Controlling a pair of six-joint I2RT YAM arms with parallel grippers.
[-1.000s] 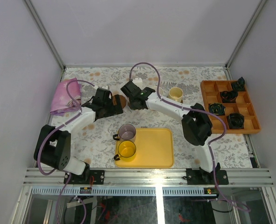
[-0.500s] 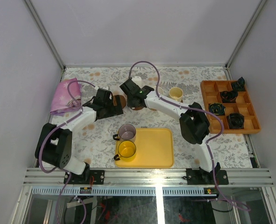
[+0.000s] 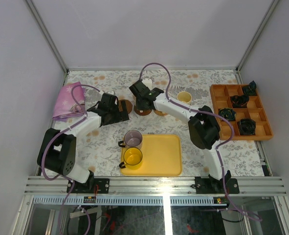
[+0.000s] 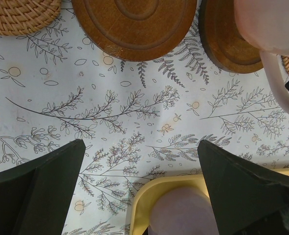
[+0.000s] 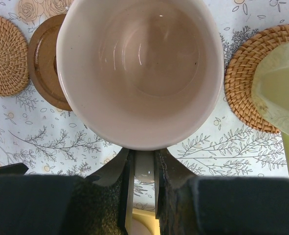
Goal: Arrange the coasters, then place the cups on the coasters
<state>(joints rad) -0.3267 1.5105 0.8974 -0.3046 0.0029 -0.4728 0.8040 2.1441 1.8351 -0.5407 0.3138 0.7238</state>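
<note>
The right gripper (image 5: 143,166) is clamping the handle of the pink glazed mug (image 5: 139,68) between its fingers. It is holding the mug upright over a thin round reddish-brown wooden coaster (image 5: 44,63) just beyond the flat yellow rectangular tray (image 3: 159,156). The left gripper (image 4: 142,191) is hovering over the tablecloth at the tray's far edge with its jaws wide apart and nothing in them, and a second wooden coaster (image 4: 134,24) is lying bare just past it. Judging by the row of wooden discs and woven rattan coasters (image 5: 5,54) beyond the tray, the arranging is looking largely done, while the cup placing is only beginning. The translucent purple-grey cup (image 3: 133,138) and the yellow cup (image 3: 133,157) are sitting on the tray, not yet placed. The cream cup (image 3: 184,98) is standing beyond the tray's far right corner, apparently on a woven coaster. The mug's own body is hiding whether its base is touching the disc. The pale cup in the right wrist view is being cut off by the frame edge. The white cup with the green handle is not showing clearly anywhere.
</note>
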